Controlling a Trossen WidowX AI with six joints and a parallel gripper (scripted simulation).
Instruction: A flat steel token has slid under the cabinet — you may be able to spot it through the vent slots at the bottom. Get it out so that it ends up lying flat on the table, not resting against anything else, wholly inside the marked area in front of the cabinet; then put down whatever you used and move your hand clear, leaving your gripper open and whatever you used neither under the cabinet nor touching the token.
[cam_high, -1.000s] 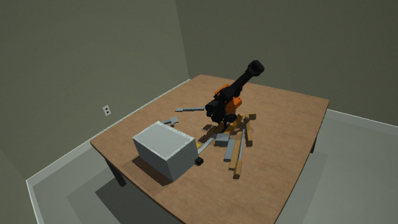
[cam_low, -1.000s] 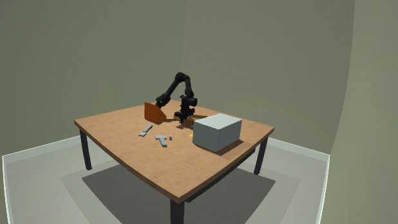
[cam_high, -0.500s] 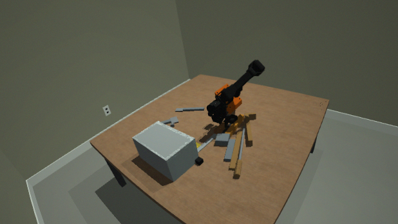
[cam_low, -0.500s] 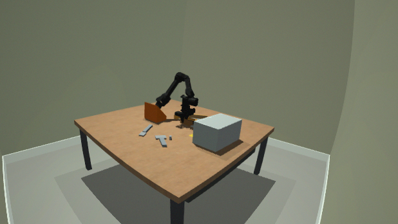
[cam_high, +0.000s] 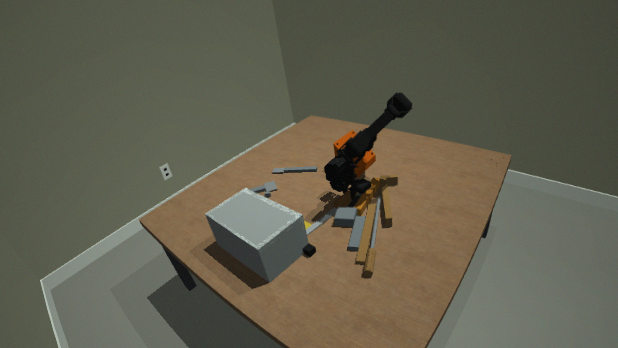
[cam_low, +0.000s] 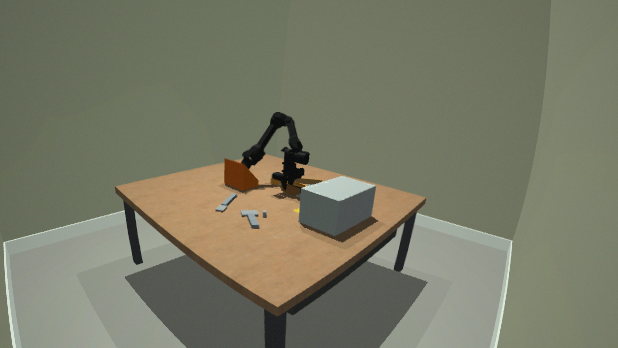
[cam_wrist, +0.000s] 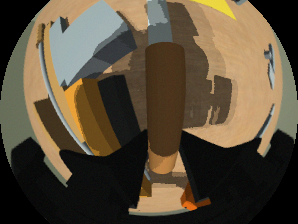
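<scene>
The wooden surface (cam_high: 425, 240) (cam_low: 200, 220) (cam_wrist: 255, 75) carries everything, and the pale grey cabinet (cam_high: 252, 215) (cam_low: 337, 205) stands on it. No vent slots can be made out at this size. The black arm (cam_high: 372, 132) (cam_low: 265, 137) reaches over from its orange mount and bends down in front of the cabinet.

Beside it lies a grey block (cam_high: 345, 217) (cam_wrist: 95, 35), among tan and grey bars; a grey T-shaped piece (cam_high: 270, 186) (cam_low: 251, 218) lies well apart from these. The long tool (cam_high: 321, 222) (cam_wrist: 166, 100), brown at the handle and grey ahead of it, points toward the cabinet. Whether its far end is already underneath, I cannot tell.

The jaws (cam_high: 357, 197) (cam_low: 286, 187) are closed on the brown handle, so choosing and gripping a tool looks done. A black cube (cam_high: 309, 250) sits just beside the cabinet's corner. A bit of yellow (cam_high: 307, 226) (cam_low: 297, 210) (cam_wrist: 217, 6) shows near the cabinet, probably part of the marked area.

The steel token is not visible in any view; presumably it is under the cabinet. Nearly all the real work therefore seems left: hooking or sweeping it out, leaving it flat and free inside the area, laying the tool down away from both, then opening and withdrawing.
</scene>
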